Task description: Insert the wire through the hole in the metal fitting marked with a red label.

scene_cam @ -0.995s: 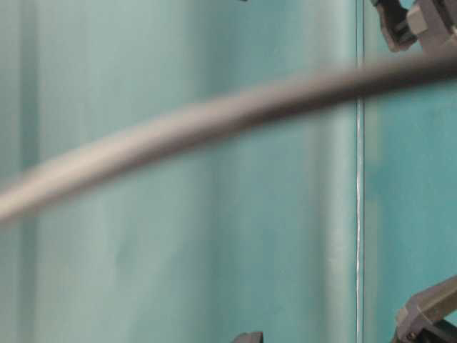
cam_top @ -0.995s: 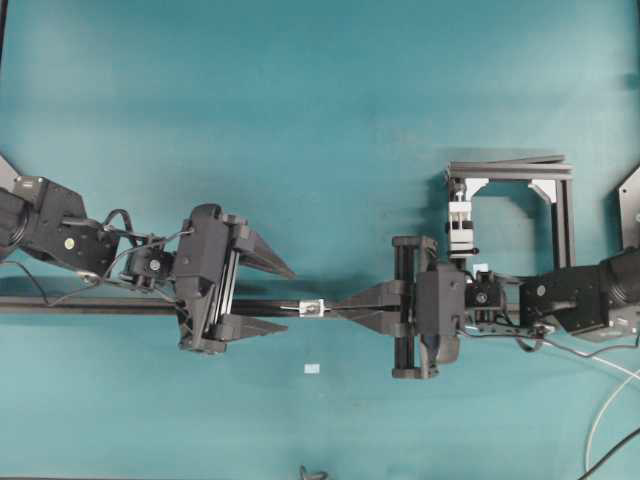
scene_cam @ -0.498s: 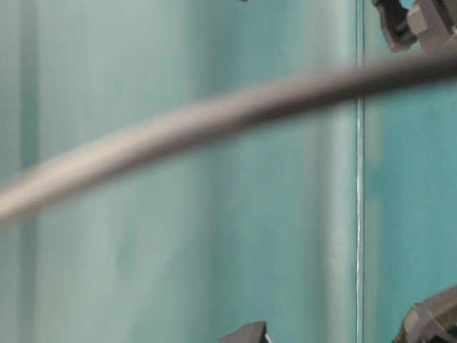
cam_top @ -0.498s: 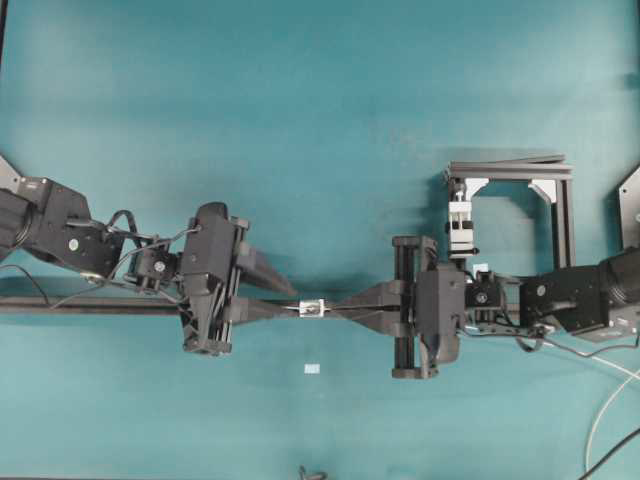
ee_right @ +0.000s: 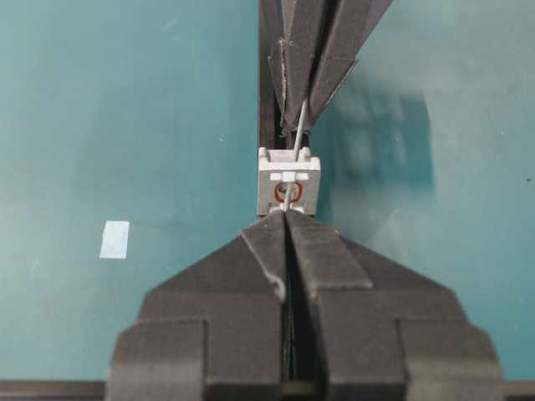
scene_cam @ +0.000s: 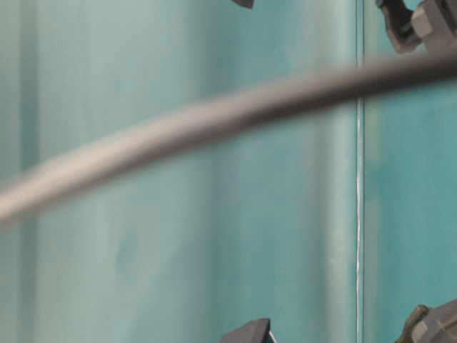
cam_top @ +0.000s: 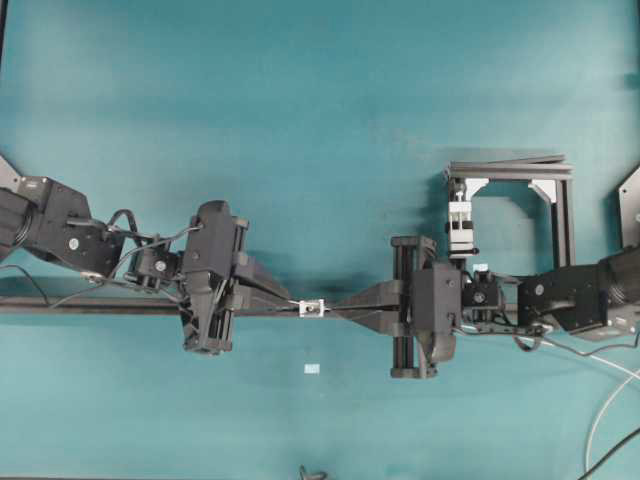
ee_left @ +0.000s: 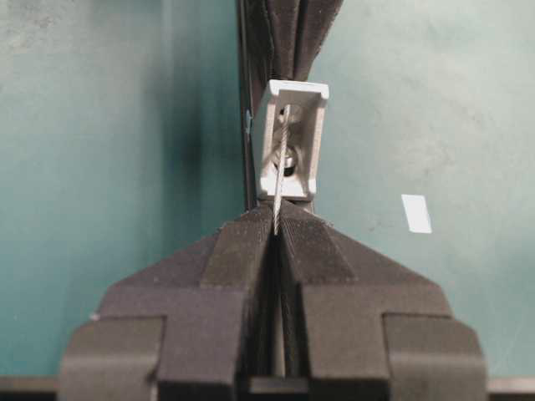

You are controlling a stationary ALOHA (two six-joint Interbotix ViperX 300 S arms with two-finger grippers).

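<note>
The metal fitting (ee_right: 289, 185) is a small, squarish silver-white bracket sitting upright on a black rail (cam_top: 120, 309), with a red ring around the hole (ee_right: 287, 193) in its middle. The wire (ee_left: 280, 171), hair-thin and silvery, passes through that hole and sticks out on both sides.

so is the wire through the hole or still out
Through. The wire runs from the left gripper into the fitting and out toward the right gripper.
</note>
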